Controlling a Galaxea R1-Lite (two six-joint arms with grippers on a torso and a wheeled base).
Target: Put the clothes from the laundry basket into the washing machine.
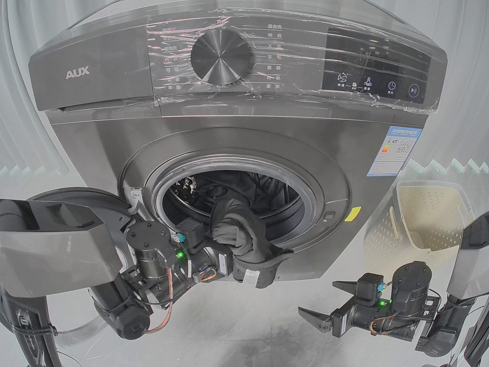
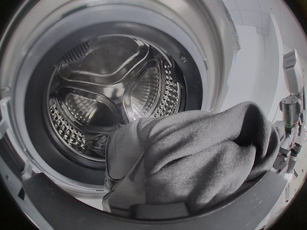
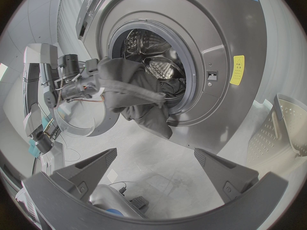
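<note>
**Dark garment in front of the washer opening, held up by the left arm**

Your dark garment [image 1: 239, 230] hangs from the left end effector in front of the washing machine [image 1: 229, 123] opening, w/ its tail hanging outside. The left end effector [image 1: 224, 261] is buried in cloth, clamped on the garment. The right end effector [image 1: 318, 299] hangs low at 5 o'clock, jaws spread, holding nothing, near the laundry basket [image 1: 382, 240]. The garment is prob. soft, light and floppy, and apt to snag on the rim. Grab the bunched middle, not the hem. The left wrist cam adds the drum [image 2: 105, 90] beyond the bundle. The right wrist cam adds a side-on look at the hanging tail & another dark cloth [image 3: 174, 87] inside.
</note>
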